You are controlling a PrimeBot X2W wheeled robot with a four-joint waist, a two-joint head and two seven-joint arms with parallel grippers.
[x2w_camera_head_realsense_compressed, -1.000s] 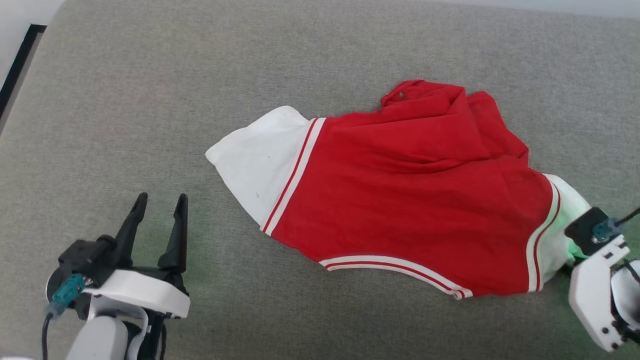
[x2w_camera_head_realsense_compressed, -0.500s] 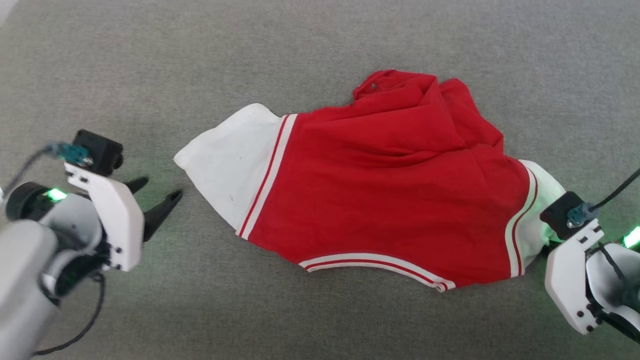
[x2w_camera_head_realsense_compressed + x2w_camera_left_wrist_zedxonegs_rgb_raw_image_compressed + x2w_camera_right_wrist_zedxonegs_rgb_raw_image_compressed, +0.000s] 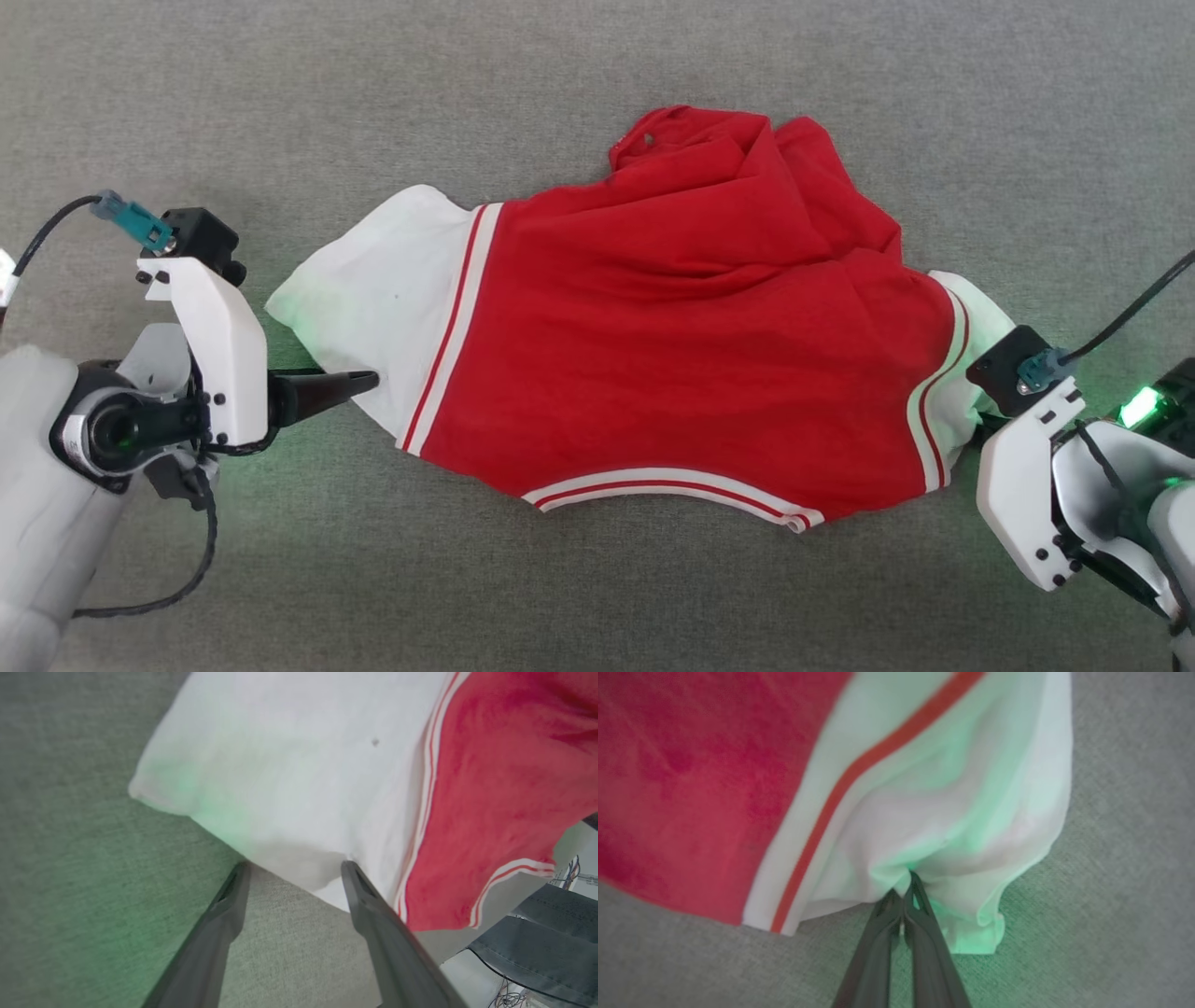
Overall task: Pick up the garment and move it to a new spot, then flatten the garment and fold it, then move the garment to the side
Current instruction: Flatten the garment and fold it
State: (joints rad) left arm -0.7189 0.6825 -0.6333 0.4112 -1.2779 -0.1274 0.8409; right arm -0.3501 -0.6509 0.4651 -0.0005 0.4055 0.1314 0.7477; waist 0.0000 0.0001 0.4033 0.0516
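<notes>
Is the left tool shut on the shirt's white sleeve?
No, the left tool is open, its jaws standing apart at the edge of the white sleeve.

Right jaws tight on the garment [image 3: 831, 802]

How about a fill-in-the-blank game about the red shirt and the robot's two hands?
1. The right gripper is shut on a sleeve end of the garment, and that sleeve end is coloured ____.
2. The left gripper reaches the other sleeve's edge with its jaws ____.
3. The surface under the garment is coloured ____.

Missing words: white; open; grey.
</notes>
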